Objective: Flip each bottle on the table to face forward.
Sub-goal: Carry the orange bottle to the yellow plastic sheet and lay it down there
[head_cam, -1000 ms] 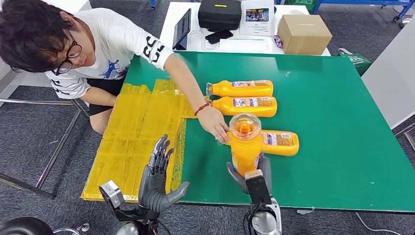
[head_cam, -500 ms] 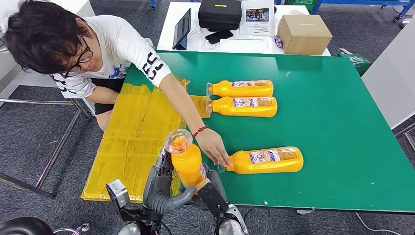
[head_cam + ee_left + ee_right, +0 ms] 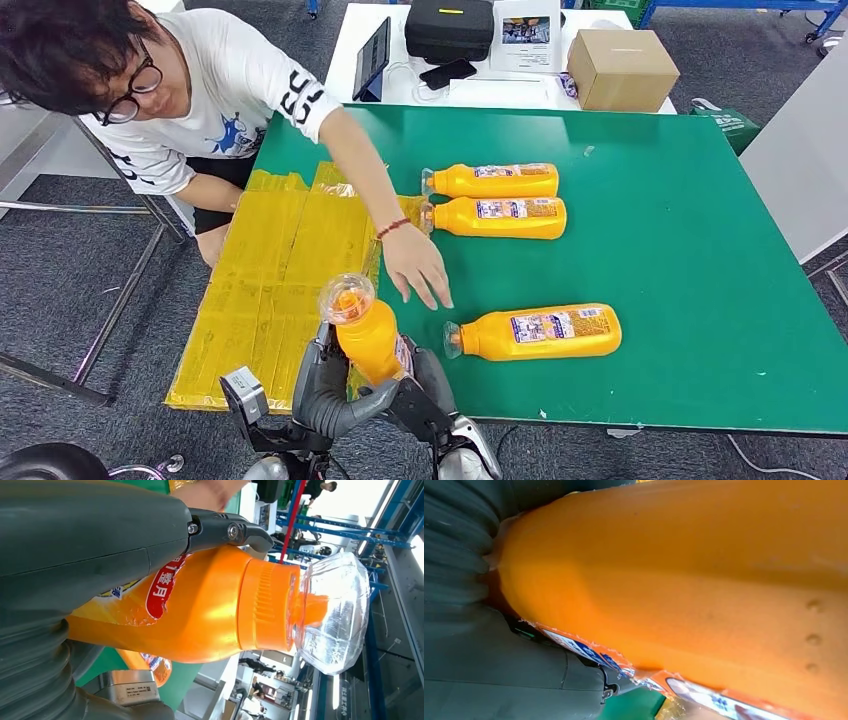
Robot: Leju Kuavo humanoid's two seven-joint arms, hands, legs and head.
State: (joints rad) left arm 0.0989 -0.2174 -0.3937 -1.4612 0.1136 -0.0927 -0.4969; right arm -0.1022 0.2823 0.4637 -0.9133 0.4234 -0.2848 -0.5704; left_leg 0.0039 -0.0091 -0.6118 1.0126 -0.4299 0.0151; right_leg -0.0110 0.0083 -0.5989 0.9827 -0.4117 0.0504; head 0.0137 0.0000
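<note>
Orange plastic bottle with a clear faceted cap [image 3: 366, 325] stands nearly upright at the near edge of the green table [image 3: 690, 240], raised between our two hands. Our left hand [image 3: 325, 385] wraps its side, the thick grey thumb crossing the front, and our right hand [image 3: 425, 385] clasps it from the opposite side; both grasp this one bottle. In the left wrist view we see the same bottle [image 3: 210, 610] with a red label patch under the dark fingers [image 3: 225, 530]; in the right wrist view its orange wall [image 3: 694, 580] lies against the grey palm. Three more orange bottles lie flat on the table: one near [image 3: 540, 332], two side by side farther back [image 3: 495, 181] [image 3: 505, 217]. A person's hand [image 3: 415, 268] hovers between them, beside yellow plastic sheeting [image 3: 270, 280].
</note>
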